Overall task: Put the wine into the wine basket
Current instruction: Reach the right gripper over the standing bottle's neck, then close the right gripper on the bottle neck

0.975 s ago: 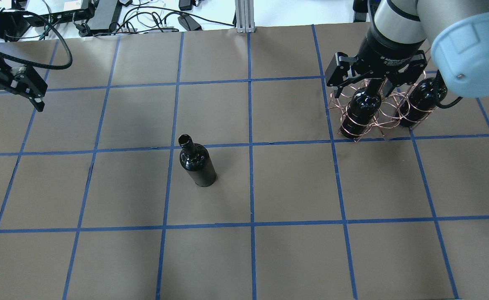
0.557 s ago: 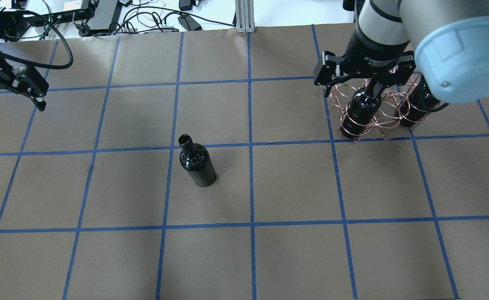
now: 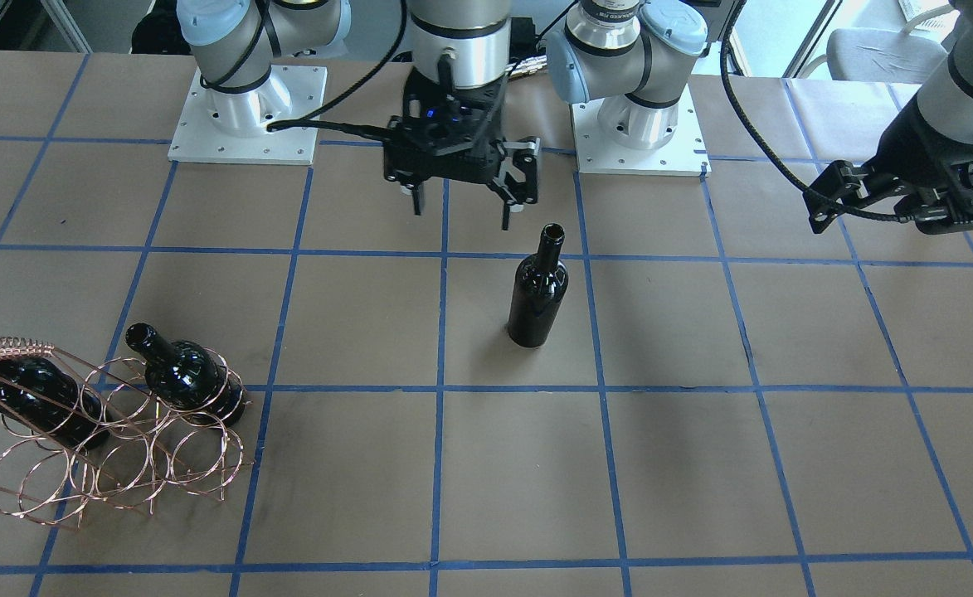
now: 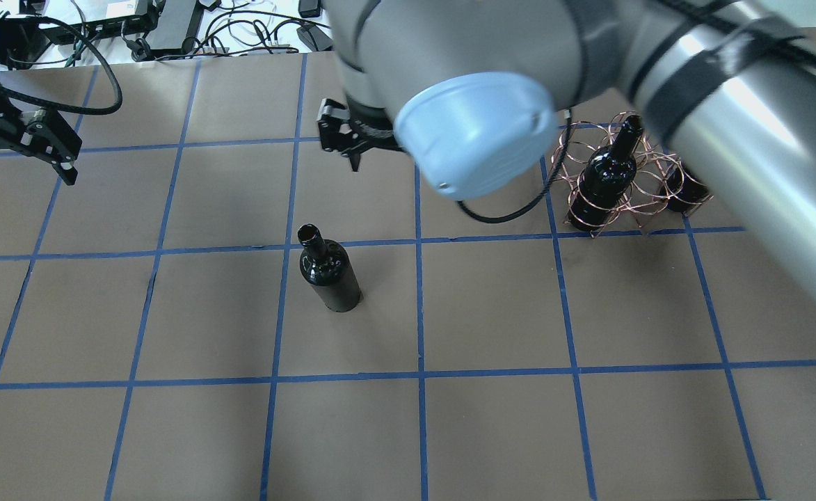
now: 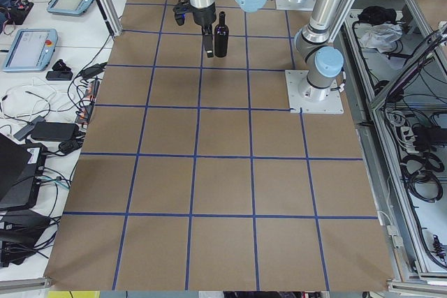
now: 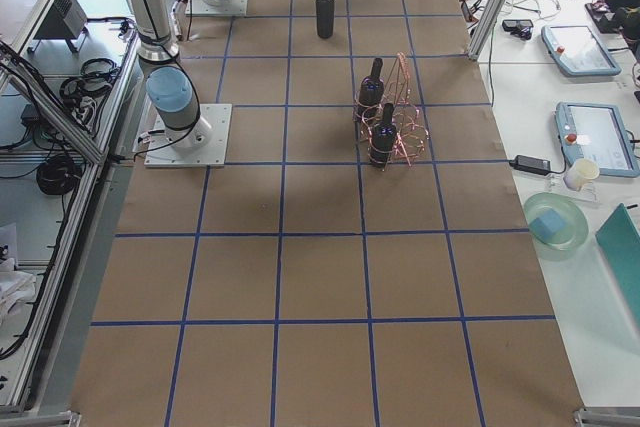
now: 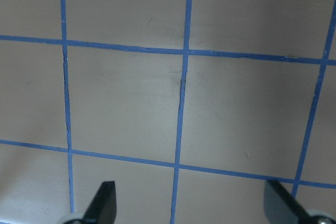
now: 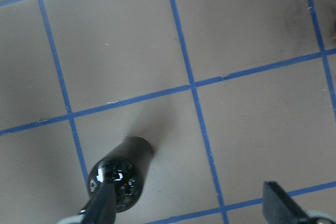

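Right tool [image 3: 461, 211] spread wide, empty, at upper centre of the front-facing view, just up-left of the loose wine [image 3: 538, 290] standing upright mid-tabletop [image 3: 702, 464]. Left tool [image 4: 24, 175] wide and empty too, upper left of the overhead view, well apart. Wine basket [image 3: 113, 439] at lower left of the front view, two other bottles [image 3: 183, 377] in its hoops.

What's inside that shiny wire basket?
Two dark wine bottles sit slanted in the wine basket: one bottle in an end hoop, another bottle under the coiled handle, which covers part of its neck. The other hoops look empty.
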Robot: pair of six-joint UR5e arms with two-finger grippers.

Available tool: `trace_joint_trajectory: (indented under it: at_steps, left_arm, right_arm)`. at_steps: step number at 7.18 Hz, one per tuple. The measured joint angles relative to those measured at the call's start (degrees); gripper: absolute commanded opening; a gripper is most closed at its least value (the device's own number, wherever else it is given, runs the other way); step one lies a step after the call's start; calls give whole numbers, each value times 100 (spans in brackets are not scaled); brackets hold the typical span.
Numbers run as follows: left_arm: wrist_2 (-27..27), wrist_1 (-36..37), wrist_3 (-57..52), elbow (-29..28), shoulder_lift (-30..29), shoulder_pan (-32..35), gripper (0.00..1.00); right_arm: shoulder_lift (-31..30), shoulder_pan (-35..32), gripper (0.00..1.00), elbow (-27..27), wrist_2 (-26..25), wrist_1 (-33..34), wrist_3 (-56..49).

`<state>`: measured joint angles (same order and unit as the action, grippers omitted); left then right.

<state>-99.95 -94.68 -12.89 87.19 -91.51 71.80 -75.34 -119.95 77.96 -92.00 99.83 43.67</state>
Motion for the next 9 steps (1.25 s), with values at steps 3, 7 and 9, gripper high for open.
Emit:
trace_joint_trajectory:
  at_steps: [3, 7, 9]
  left_arm:
    - [-3, -2, -79, 0, 18, -21, 100]
    - [-5, -4, -147, 3, 19, -32, 100]
    - [-14, -7, -152, 2, 19, -32, 100]
  right_arm:
    - [613, -533, 100, -126, 39, 593, 863]
    - [825, -847, 92, 117, -4, 520, 862]
    - [812, -865, 91, 310, -37, 568, 697]
